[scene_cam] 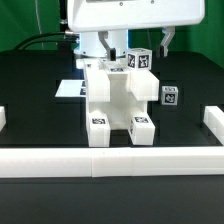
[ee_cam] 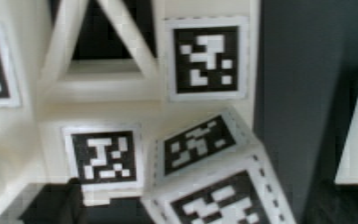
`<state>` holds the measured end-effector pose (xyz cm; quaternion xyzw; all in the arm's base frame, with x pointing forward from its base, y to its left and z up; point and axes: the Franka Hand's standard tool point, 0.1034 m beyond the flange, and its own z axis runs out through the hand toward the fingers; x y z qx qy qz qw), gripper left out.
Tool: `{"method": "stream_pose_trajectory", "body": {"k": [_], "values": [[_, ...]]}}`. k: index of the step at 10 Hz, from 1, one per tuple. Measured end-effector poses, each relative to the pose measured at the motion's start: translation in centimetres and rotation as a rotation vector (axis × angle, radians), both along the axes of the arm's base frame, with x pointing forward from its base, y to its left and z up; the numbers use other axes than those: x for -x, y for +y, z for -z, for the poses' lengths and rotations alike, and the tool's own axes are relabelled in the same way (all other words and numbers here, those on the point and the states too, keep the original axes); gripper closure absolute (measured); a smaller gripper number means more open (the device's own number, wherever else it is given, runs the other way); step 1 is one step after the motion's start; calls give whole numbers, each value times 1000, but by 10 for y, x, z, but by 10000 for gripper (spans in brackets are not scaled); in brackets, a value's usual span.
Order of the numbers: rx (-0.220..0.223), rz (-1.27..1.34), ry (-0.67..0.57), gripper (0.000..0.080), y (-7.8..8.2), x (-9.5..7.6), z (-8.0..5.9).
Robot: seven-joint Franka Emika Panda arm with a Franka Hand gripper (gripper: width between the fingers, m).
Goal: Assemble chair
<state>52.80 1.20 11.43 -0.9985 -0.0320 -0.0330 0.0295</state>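
Note:
The chair [scene_cam: 115, 100] stands partly built in the middle of the black table, a blocky white structure with tags on its two front feet and on its side. A tagged white end [scene_cam: 140, 60] sticks up at its top. My gripper [scene_cam: 136, 46] hangs just above that top, its dark fingers [scene_cam: 108, 46] spread wide on either side, open and holding nothing. In the wrist view I look closely down on the chair's white frame [ee_cam: 87, 90] and a tilted tagged part [ee_cam: 220, 185]; my own fingers show there too.
The low white border wall [scene_cam: 110, 160] runs along the front, with short wall pieces at the exterior view's left [scene_cam: 3, 118] and right [scene_cam: 212, 125]. The marker board [scene_cam: 68, 90] lies flat behind the chair on the left.

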Motion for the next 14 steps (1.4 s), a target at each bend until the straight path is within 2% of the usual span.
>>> {"method": "stream_pose_trajectory", "body": {"k": [3, 5, 6, 7, 9, 12, 14], "values": [[29, -175, -22, 151, 1, 3, 4], [30, -191, -21, 394, -1, 4, 4], [30, -191, -21, 394, -1, 4, 5], [30, -186, -20, 517, -1, 4, 5], [27, -154, -19, 517, -2, 4, 5], [8, 43, -10, 517, -9, 3, 5], [-5, 199, 0, 517, -20, 1, 4]]}}
